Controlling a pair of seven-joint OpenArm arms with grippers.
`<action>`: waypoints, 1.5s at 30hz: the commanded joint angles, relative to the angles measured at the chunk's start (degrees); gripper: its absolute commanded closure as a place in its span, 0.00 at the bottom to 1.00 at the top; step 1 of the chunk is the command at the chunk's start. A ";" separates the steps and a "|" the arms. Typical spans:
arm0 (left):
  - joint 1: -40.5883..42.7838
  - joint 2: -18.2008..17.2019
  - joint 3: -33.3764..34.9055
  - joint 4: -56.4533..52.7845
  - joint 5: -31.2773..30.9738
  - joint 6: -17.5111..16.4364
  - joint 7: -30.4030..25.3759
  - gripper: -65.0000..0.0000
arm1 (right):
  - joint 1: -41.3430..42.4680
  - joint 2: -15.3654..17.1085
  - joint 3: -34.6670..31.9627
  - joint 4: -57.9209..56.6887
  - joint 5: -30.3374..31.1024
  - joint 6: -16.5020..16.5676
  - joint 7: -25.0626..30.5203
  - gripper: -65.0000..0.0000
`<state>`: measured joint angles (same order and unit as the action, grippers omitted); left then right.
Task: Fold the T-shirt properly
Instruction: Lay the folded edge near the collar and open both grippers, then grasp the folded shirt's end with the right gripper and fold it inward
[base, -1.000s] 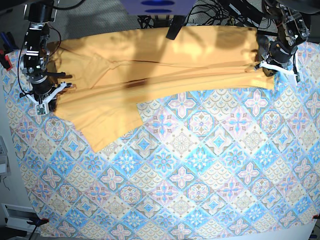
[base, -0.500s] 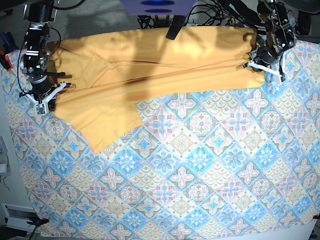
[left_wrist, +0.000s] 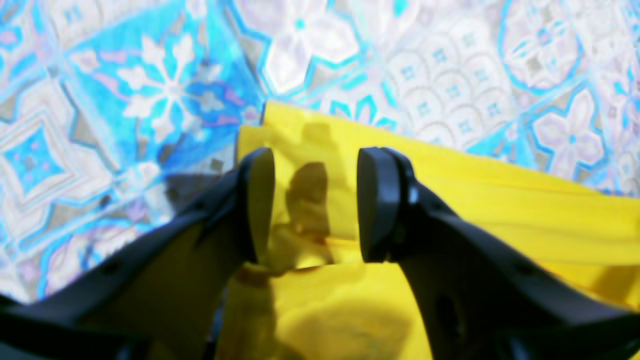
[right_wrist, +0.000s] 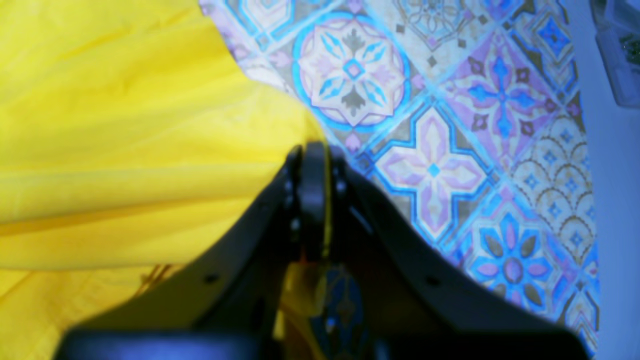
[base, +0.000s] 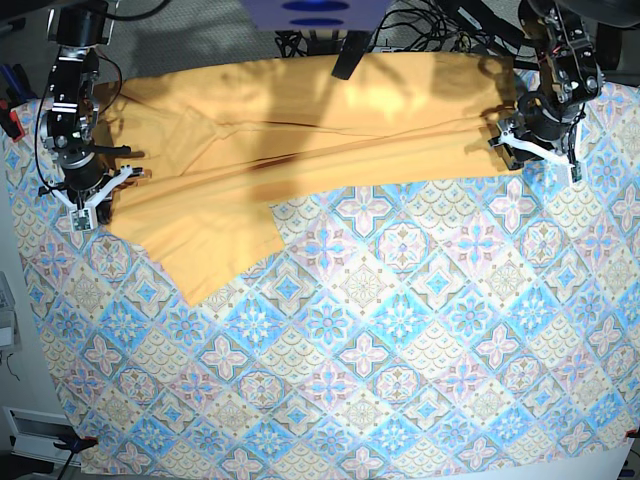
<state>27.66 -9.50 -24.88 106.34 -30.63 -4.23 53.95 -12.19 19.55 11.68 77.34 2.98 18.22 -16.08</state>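
Seeing T-shirt (base: 300, 140) stretched along surface's far edge, long axis running arm to arm. Our right gripper (right_wrist: 312, 200) clenched on its end; left gripper (left_wrist: 315, 205) jaws parted, empty, above opposite corner.

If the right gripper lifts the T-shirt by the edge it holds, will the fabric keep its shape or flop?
Probably flop: the T-shirt lies in soft creases and folds, and it bunches where the right gripper pinches its edge. It looks thin and light, so it would likely drape and drag over the tablecloth instead of sliding flat. The open left gripper holds nothing, so that end would trail.
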 joint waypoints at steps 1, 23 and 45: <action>0.25 -0.57 -0.39 0.78 -0.09 0.23 -0.37 0.58 | 0.71 1.15 0.67 0.68 0.05 -0.50 1.09 1.00; -0.98 1.54 -0.13 0.95 -0.09 0.23 -0.28 0.58 | 6.87 1.06 0.67 2.26 -0.04 -0.68 -1.81 0.84; -1.07 1.54 -0.13 0.95 -0.09 0.14 -0.28 0.58 | 25.06 1.15 -16.83 -21.21 -0.04 -0.77 -1.81 0.64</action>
<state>26.68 -7.49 -24.84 106.24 -30.37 -3.86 54.46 11.77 19.57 -5.58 55.42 2.98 17.80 -18.92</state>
